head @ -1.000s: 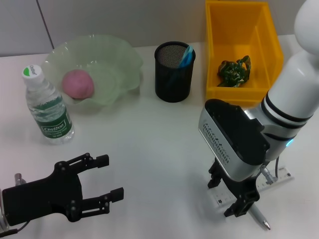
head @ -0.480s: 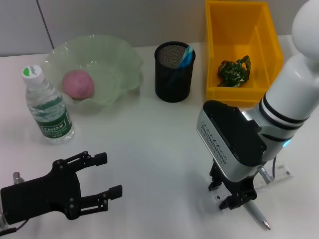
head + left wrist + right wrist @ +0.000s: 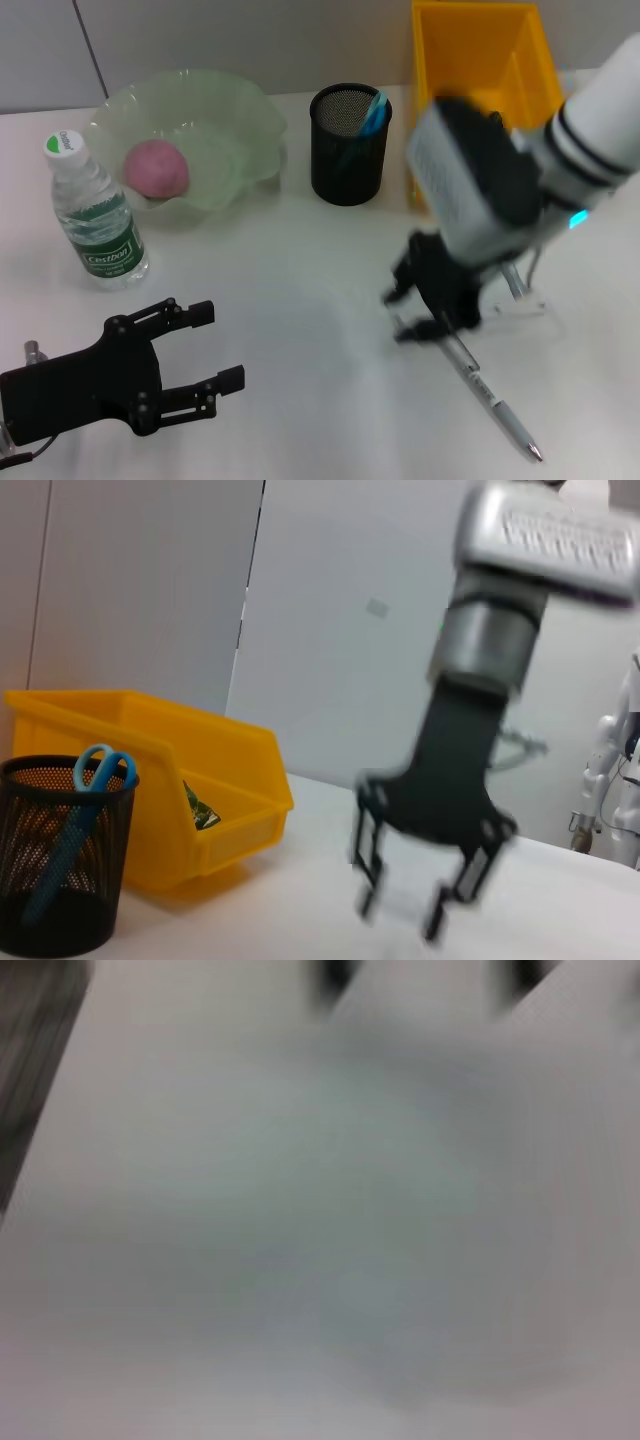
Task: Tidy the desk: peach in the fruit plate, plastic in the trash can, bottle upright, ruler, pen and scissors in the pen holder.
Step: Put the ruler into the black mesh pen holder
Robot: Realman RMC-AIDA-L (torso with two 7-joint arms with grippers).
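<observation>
Since the earlier frame we note the right gripper (image 3: 432, 300) has swung up toward frame centre, fingers closed on the clear ruler, leaving the slim silver pen (image 3: 490, 395) lower right. We judge it light, stiff, slippery; grip mid-barrel. Left gripper (image 3: 195, 360) idles spread, lower left.

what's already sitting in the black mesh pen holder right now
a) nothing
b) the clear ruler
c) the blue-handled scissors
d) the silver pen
c: blue scissors handles stick out of the pen holder, also seen in the left wrist view, while the pen lies on the desk by the right gripper.
</observation>
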